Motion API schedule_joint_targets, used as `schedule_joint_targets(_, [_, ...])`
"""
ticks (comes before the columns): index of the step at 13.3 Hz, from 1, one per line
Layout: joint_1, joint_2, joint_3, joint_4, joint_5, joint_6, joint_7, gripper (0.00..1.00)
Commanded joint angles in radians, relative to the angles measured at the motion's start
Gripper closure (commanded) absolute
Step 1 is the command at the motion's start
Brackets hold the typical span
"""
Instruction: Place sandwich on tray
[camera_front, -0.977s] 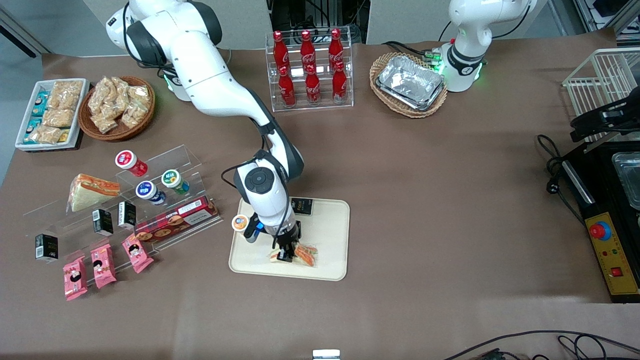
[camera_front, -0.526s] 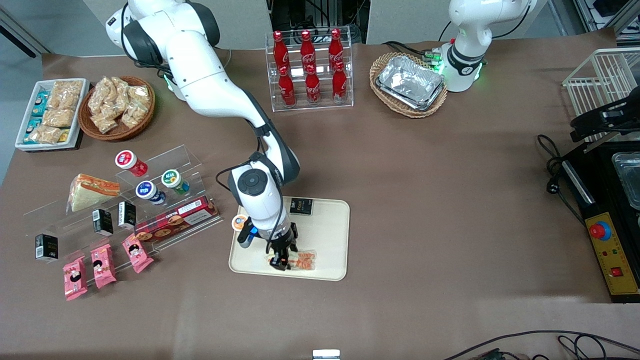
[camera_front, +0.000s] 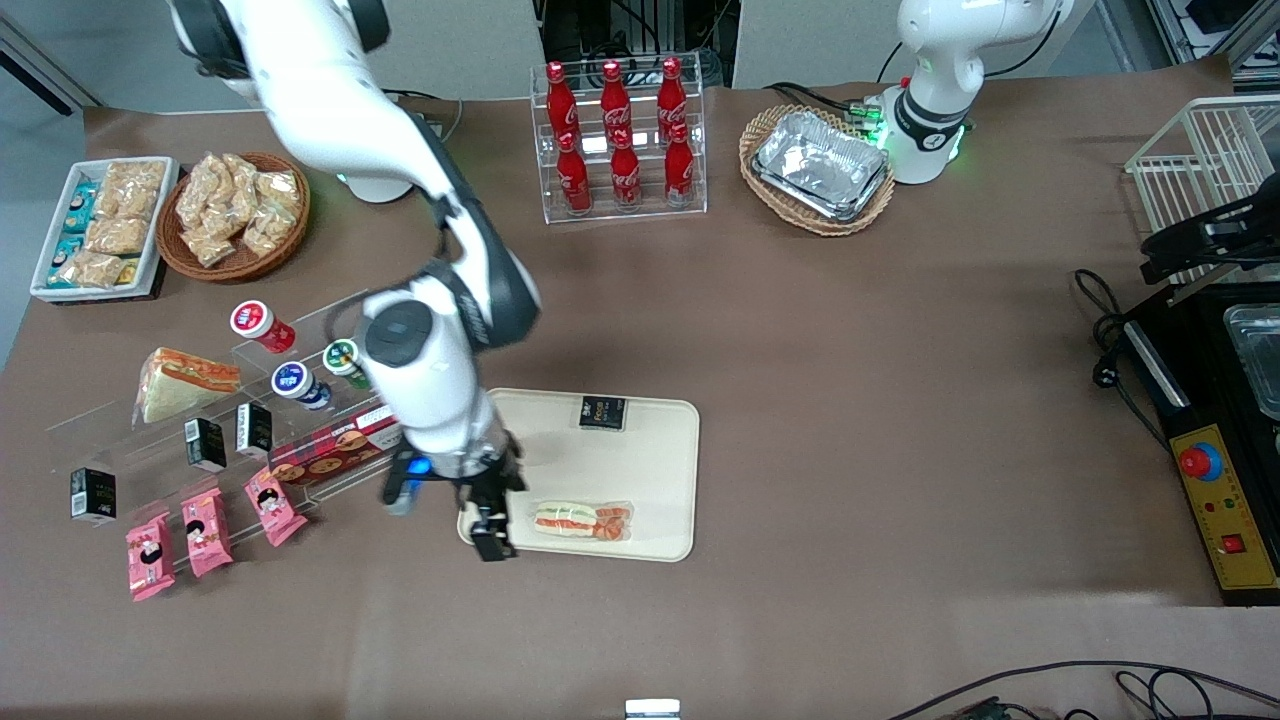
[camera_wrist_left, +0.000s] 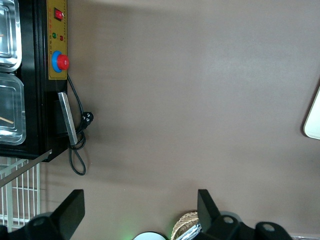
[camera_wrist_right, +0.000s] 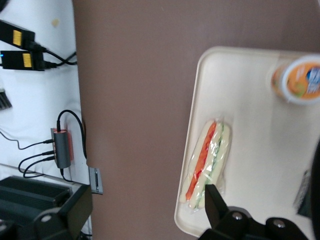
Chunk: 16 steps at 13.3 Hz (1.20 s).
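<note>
Sandwich (camera_front: 582, 521) now lying flat on tray (camera_front: 650, 470), lower centre of frame, near tray's front rim. Gripper (camera_front: 490, 535) let go, lifted off, shifted to tray's lower-left corner w/ jaws open, empty. Placement looks done; only retreat left.

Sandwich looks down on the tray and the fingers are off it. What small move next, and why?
Probably keep lifting and retreat toward the working arm's end. The sandwich lies flat inside the tray, near its front rim, and the gripper is open, apart from it, at the tray's corner. Nothing is left to place.
</note>
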Motion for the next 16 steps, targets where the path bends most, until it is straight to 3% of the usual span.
schedule_joint_targets(1, [-0.065, -0.144, 0.012, -0.058, -0.011, -0.163, -0.380, 0.00])
schedule_joint_targets(5, [-0.190, -0.248, 0.016, -0.061, 0.000, -0.358, -0.737, 0.00])
schedule_joint_targets(12, [-0.421, -0.377, 0.014, -0.059, 0.000, -0.604, -1.601, 0.00])
schedule_joint_targets(16, [-0.526, -0.461, 0.012, -0.061, -0.021, -0.727, -1.818, 0.00])
